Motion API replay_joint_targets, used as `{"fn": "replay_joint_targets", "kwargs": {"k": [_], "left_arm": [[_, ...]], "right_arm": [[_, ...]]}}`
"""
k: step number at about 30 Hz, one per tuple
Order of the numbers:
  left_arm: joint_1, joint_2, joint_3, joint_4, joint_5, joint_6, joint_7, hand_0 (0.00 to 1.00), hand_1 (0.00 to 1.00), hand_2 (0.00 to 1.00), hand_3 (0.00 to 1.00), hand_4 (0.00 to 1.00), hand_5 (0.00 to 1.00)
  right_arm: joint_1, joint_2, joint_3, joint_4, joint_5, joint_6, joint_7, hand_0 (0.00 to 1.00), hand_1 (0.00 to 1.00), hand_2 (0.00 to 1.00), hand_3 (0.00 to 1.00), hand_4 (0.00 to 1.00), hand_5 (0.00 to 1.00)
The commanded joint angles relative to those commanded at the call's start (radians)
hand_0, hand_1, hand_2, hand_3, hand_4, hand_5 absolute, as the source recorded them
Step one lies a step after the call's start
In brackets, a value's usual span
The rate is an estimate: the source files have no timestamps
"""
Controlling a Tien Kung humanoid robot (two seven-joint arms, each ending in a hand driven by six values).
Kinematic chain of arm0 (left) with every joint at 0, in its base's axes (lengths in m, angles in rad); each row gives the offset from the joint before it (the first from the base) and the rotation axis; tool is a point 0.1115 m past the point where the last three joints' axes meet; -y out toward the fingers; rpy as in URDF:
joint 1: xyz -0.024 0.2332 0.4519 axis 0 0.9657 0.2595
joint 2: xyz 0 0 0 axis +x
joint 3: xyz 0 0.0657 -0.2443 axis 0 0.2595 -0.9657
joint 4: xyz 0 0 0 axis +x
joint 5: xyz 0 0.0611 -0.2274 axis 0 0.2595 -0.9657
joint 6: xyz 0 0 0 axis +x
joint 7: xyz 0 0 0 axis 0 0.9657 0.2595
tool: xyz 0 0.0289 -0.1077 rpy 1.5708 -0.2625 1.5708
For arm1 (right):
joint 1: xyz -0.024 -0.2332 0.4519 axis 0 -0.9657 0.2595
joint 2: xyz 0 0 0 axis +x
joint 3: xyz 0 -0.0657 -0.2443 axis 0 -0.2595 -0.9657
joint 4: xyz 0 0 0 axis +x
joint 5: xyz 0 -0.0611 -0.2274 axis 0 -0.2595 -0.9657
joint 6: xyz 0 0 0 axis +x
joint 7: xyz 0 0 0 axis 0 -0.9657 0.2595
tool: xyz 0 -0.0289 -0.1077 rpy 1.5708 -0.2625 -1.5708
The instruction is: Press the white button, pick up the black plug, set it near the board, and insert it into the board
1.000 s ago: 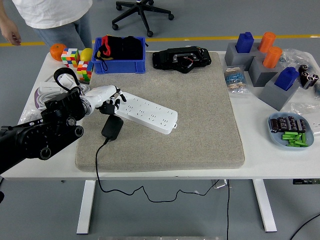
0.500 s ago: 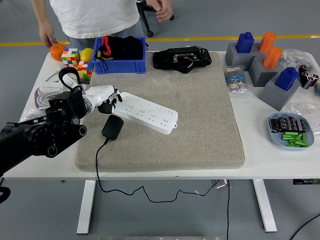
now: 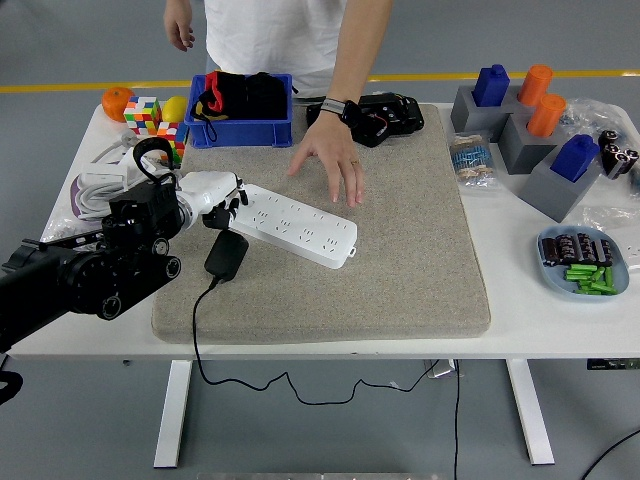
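Observation:
A white power strip (image 3: 296, 226) lies slantwise on the grey mat (image 3: 400, 250). My left hand (image 3: 215, 198) sits at its left end, its black fingers curled loosely over that end where the button would be; I cannot see the button itself. The black plug (image 3: 226, 253) lies on the mat just below the hand, its cable trailing off the table's front edge. Nothing is held. A person at the far side reaches an open hand (image 3: 328, 162) down over the mat, just above the strip's right half.
A blue bin (image 3: 240, 128) with black items and a black device (image 3: 385, 115) stand at the back. Colour cubes (image 3: 150, 120) and fruit sit back left. Grey blocks (image 3: 540, 150) with blue and orange caps and a plate (image 3: 582, 262) stand on the right.
The person stepped to the middle and reached a hand down onto the mat near the strip. My left arm drifted slightly right and down; strip and plug have hardly moved.

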Motion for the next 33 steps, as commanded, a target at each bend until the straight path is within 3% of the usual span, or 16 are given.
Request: {"fn": "replay_joint_targets", "kwargs": {"k": [5,14,19,23,24,26,29,30,33], "left_arm": [[0.001,0.005,0.001,-0.010,0.014,0.002,-0.002,0.009,0.023,0.126,0.652,0.136,0.002],[0.012,0.053,-0.134,-0.113,0.074,0.010,0.009,0.009,0.023,0.127,0.653,0.138,0.002],[0.068,0.089,-0.231,-0.223,0.118,0.025,0.010,0.009,0.023,0.127,0.654,0.139,0.002],[0.147,0.113,-0.324,-0.316,0.144,0.038,0.014,0.009,0.023,0.127,0.654,0.139,0.002],[0.167,0.117,-0.345,-0.336,0.145,0.037,0.017,0.086,0.146,0.230,0.687,0.512,0.002],[0.217,0.125,-0.393,-0.384,0.135,0.052,0.003,0.086,0.146,0.230,0.687,0.512,0.002],[0.288,0.130,-0.444,-0.435,0.119,0.126,-0.061,0.086,0.146,0.230,0.687,0.512,0.002],[0.315,0.131,-0.462,-0.457,0.106,0.152,-0.081,0.355,0.570,0.586,0.802,0.819,0.245],[0.381,0.131,-0.493,-0.499,0.101,0.189,-0.097,0.355,0.570,0.586,0.802,0.819,0.245]], "right_arm": [[0.000,0.001,0.001,0.001,0.000,0.000,0.001,0.743,0.713,0.689,0.640,0.702,0.396],[-0.004,0.001,0.005,0.000,-0.001,0.000,0.000,0.742,0.713,0.688,0.641,0.703,0.396],[-0.004,0.004,0.011,0.002,-0.003,0.000,0.001,0.742,0.713,0.688,0.641,0.703,0.397],[-0.006,0.006,0.013,0.003,-0.004,0.000,0.001,0.742,0.713,0.688,0.641,0.703,0.397],[-0.007,0.006,0.014,0.002,-0.005,0.000,0.000,0.742,0.713,0.688,0.641,0.703,0.397],[-0.008,0.007,0.015,0.001,-0.005,0.000,0.000,0.742,0.713,0.688,0.641,0.703,0.397],[-0.009,0.008,0.015,0.002,-0.005,0.000,0.000,0.742,0.713,0.688,0.641,0.703,0.397],[-0.009,0.009,0.016,0.003,-0.006,0.000,0.001,0.742,0.713,0.688,0.641,0.703,0.396],[-0.009,0.009,0.015,0.004,-0.006,0.000,0.001,0.742,0.713,0.688,0.641,0.703,0.396]]}}
